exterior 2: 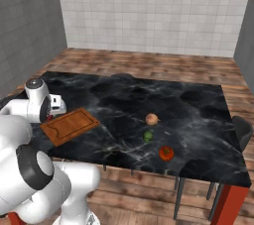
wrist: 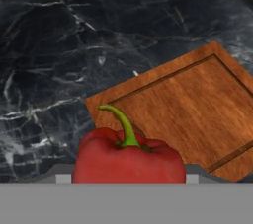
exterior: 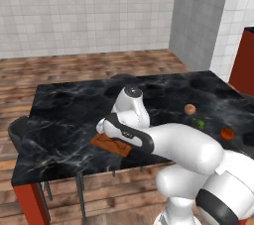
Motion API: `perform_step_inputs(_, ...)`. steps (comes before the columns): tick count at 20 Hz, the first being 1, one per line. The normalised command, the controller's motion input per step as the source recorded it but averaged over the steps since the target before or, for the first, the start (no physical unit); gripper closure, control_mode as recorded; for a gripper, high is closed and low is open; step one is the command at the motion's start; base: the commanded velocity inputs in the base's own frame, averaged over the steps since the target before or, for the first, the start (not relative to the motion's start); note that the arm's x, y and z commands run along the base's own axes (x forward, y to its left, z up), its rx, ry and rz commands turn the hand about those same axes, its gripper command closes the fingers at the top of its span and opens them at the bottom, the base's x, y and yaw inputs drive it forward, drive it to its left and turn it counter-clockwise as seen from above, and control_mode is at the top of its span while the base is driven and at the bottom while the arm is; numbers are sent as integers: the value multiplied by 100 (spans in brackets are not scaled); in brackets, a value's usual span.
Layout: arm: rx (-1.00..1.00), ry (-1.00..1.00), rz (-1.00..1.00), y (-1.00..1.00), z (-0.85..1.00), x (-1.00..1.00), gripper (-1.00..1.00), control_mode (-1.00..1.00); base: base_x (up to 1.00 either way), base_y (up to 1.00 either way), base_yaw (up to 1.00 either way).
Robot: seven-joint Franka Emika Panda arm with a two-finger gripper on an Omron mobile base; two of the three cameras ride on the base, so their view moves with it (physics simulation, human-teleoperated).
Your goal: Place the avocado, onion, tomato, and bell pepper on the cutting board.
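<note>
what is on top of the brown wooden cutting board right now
The flat brown wooden cutting board shows bare wood with nothing lying on it. A red bell pepper with a green stem hangs above its near corner, hiding that part in the hand view.

We're in a kitchen, rendered rather than real: pale tiled walls [exterior 2: 149,11] all around, warm wooden plank floor [exterior: 89,65] underneath. Centre stage is a black marble surface [exterior 2: 129,100] with dark chairs [exterior: 20,130] tucked at its sides, and there's a wooden cutting board [exterior 2: 69,126] on it, plus loose produce, with a red bell pepper [wrist: 128,161] held in the gripper.
</note>
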Motion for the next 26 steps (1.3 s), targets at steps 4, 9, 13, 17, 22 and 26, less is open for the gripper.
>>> perform_step_inputs(4, 0, 0, 0, 17, -14, 21, 100, -100, 0, 0, 0)
perform_step_inputs(9, -1, -1, 0, 2, -8, 12, 100, -100, 0, 0, 0)
perform_step_inputs(13, -3, -2, 0, 0, -8, 5, 100, -100, 0, 0, 0)
perform_step_inputs(17, -2, 0, 0, 0, -14, 7, 100, -100, 0, 0, 0)
perform_step_inputs(22, 0, 0, 0, 0, -14, 10, 100, -100, 0, 0, 0)
perform_step_inputs(26, 0, 0, 0, 0, -20, 17, 100, -100, 0, 0, 0)
